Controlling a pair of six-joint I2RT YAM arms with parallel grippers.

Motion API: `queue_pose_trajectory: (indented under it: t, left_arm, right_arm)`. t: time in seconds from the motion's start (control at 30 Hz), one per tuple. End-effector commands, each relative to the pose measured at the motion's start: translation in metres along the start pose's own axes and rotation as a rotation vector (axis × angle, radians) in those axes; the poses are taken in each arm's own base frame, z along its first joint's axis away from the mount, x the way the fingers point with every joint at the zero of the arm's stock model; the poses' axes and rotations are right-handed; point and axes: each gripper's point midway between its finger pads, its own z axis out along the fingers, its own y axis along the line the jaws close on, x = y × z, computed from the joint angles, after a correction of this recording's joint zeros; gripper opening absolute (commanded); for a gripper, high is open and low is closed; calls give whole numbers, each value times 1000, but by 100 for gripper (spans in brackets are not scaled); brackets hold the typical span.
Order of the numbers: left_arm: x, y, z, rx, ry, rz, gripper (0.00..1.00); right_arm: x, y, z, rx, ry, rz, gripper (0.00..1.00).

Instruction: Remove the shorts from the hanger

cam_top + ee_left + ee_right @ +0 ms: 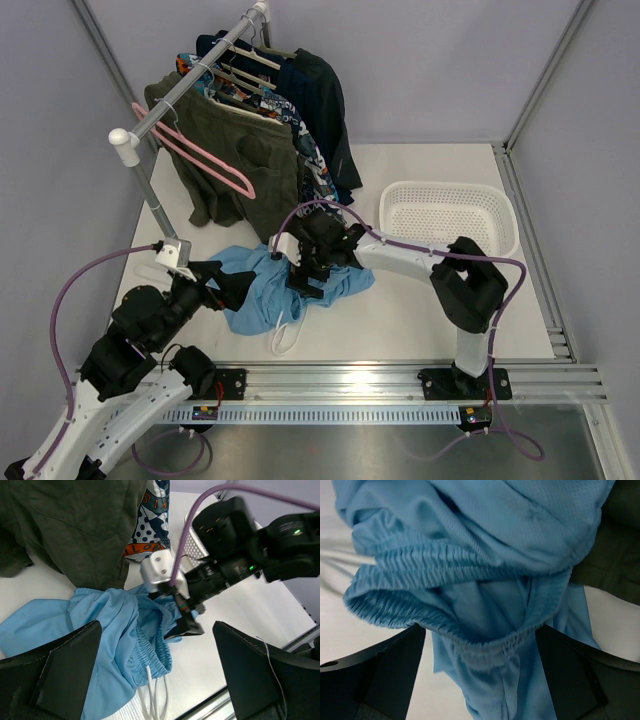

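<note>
The left tool sits nearest, its two dark fingers spread wide with nothing between them. It hovers well above the left part of the light blue shorts. It is probably there to pin or take the cloth while the other arm works.

The shorts lie bunched on the counter, in front of the clothes rack. A loop of their white drawstring pokes out from under their near edge.

The right tool reaches in from the right and is also spread wide. The ruffled elastic waistband lies in the gap between its fingers but is not clamped. This looks like lining up a grip on the waistband so the shorts can be moved.

The drawstring loop lies near the counter's front rail, so there is little room on the near side. To the right, the counter is bare up to the white basket, which looks like the best direction to pull. On the far side, the olive garment hangs down close to the shorts and could snag.
</note>
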Motion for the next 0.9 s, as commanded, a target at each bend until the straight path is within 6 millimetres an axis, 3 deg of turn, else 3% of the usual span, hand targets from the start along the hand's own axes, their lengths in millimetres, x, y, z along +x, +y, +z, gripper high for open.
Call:
queue_pose_trajectory:
  t: [0.0, 0.07, 0.13, 0.17, 0.2, 0.27, 0.3, 0.37, 0.4, 0.47, 0.5, 0.53, 0.57, 0.6, 0.63, 0.7, 0.73, 0.8, 0.83, 0.87]
  left_arm:
    - [-16, -3, -6, -2, -57, -59, 99]
    - [-14, -2, -7, -6, -52, -64, 99]
    - [-14, -1, -8, -8, -55, -72, 99]
    - [-14, -1, -9, -7, -58, -71, 99]
    - [-14, -1, -9, -10, -62, -73, 99]
    - [-17, -1, -9, -6, -75, -69, 99]
    - [-17, -1, -9, -7, -77, -68, 99]
    - [-19, -1, -9, -2, -89, -62, 99]
    - [-20, -2, -9, 4, -91, -58, 99]
    - [-24, -5, -10, 17, -100, -46, 99]
    - [-26, -6, -10, 24, -107, -42, 99]
    - [-28, -8, -11, 33, -113, -31, 99]
    - [-29, -9, -11, 39, -117, -27, 99]
    - [-32, -10, -12, 44, -130, -23, 99]
    - [-34, -11, -13, 49, -138, -21, 99]
    - [-38, -13, -12, 60, -154, -6, 99]
    - [-39, -14, -12, 65, -159, -2, 99]
    - [-43, -17, -12, 82, -176, 7, 99]
    - [-44, -18, -11, 87, -179, 14, 99]
    - [-44, -20, -9, 96, -176, 17, 99]
  right_arm:
    - [-12, -35, 18, 154, -23, 44, 99]
    - [-4, -34, 24, 143, -1, 46, 97]
    - [2, -25, 25, 99, 20, 44, 83]
    - [2, -18, 27, 59, 18, 46, 74]
    - [3, -14, 26, 39, 25, 53, 53]
    - [2, -2, 22, -17, 27, 64, 31]
    - [0, 0, 18, -32, 22, 66, 14]
    - [-13, 13, -3, -96, -26, 58, 0]
    - [-18, 13, -16, -115, -51, 67, 0]
    - [-50, 32, -68, -248, -175, 59, 0]
    - [-55, 20, -94, -244, -227, 76, 0]
    - [-79, 28, -136, -292, -319, 59, 0]
    - [-88, 25, -159, -289, -361, 49, 0]
    - [-100, 9, -192, -236, -417, 48, 0]
    - [-110, 14, -223, -233, -472, 41, 0]
    - [-120, 7, -263, -174, -539, 52, 0]
    - [-130, -3, -299, -96, -604, 25, 0]
    - [-137, -10, -335, -33, -665, 72, 0]
    - [-145, -24, -370, 65, -732, 35, 0]
    - [-147, -27, -388, 78, -768, 103, 0]
